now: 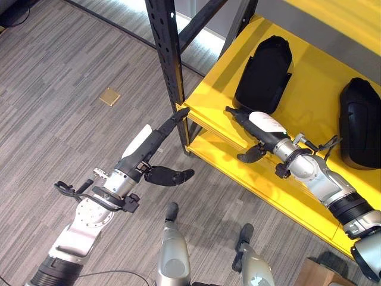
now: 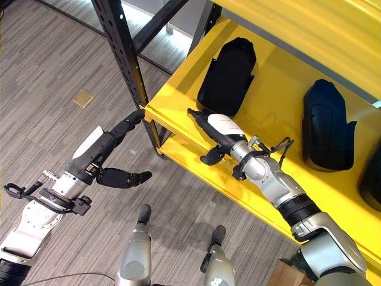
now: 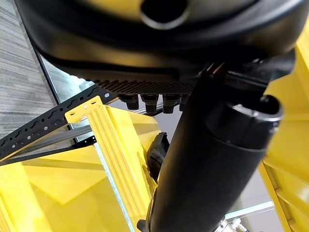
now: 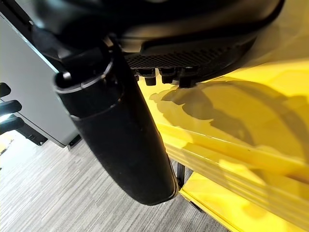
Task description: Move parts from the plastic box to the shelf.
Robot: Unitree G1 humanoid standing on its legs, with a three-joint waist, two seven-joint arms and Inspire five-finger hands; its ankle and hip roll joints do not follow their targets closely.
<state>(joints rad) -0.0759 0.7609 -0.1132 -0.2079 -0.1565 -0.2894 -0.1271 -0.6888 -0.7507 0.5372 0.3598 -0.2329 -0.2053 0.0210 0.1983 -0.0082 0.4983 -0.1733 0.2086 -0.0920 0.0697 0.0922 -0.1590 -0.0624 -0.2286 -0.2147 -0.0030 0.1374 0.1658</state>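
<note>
— Yellow shelf (image 1: 309,196) under my right hand (image 1: 259,126); the fingers lie out straight over the board with the thumb hanging loose below, and nothing is in them.

— And the left?

— My left hand (image 1: 156,142) is out over the grey floor (image 1: 65,89), fingertips reaching just to the shelf's front corner beside the black upright (image 1: 168,50). Fingers straight, thumb stuck out to the side, holding nothing.

— So where are the parts?

— On the shelf. One black part (image 1: 265,72) lies just beyond my right fingertips — near, not touching — and a second black part (image 1: 360,122) sits further along to the right. In the right eye view the edge of a third dark part (image 2: 372,187) shows at the frame's border. I can't place the plastic box from here.

— How would you handle this step?

— I'd judge a placement is finished. Draw the right hand straight back off the board, keeping it flat so it doesn't nudge the near part, and keep the left clear of the upright.

— The count?

— Two hands, both empty; three parts; one shelf, with a lower board showing beneath.
</note>
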